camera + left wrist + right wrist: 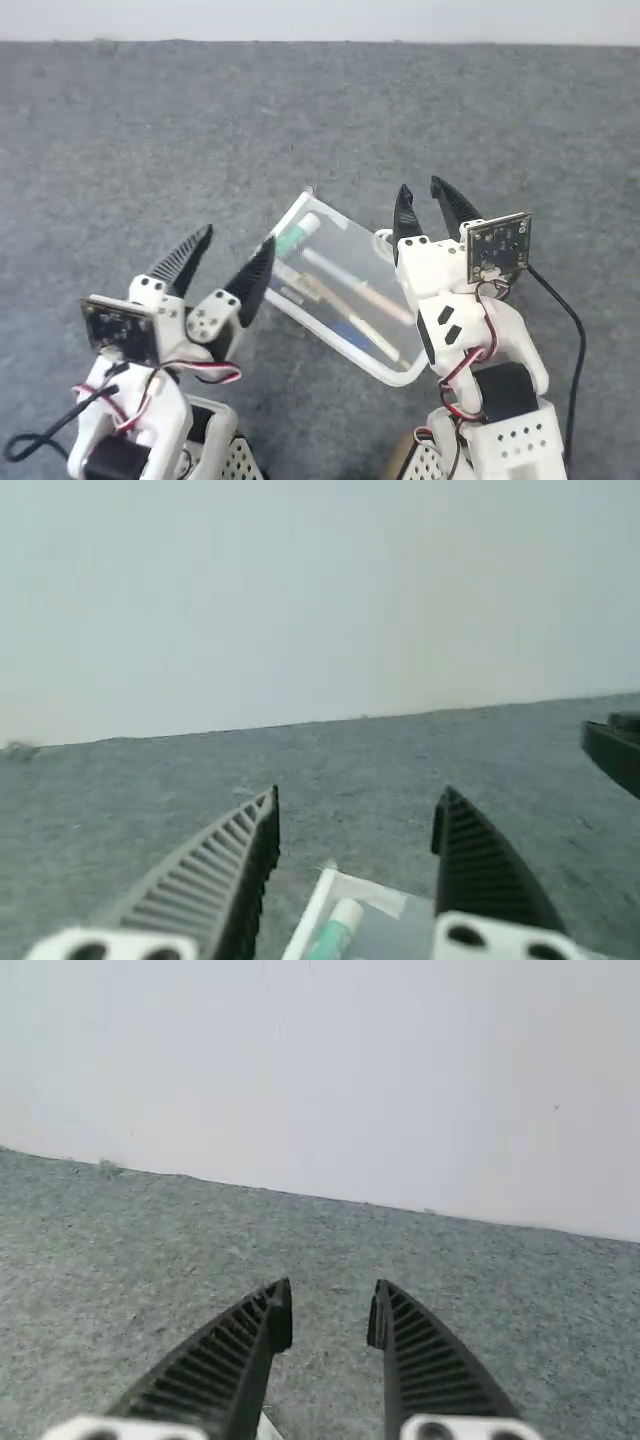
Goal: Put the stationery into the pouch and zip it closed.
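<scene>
Closest to me are the two arms, the left arm (150, 400) and the right arm (490, 370), both pointing away over the grey desk (150, 130). The left jaws are spread wide and the right jaws stand apart by a narrower gap; neither pair holds anything. Between the arms the clear pouch (392, 378) lies slantwise on the desk, with a green-and-white tube (297, 237) and several pens (350, 285) inside it.

passable: grey table (150, 130) ahead, up to wall (300, 20) | obstacle: pouch (290, 218) between left tool (238, 236) and right tool (420, 186)
</scene>
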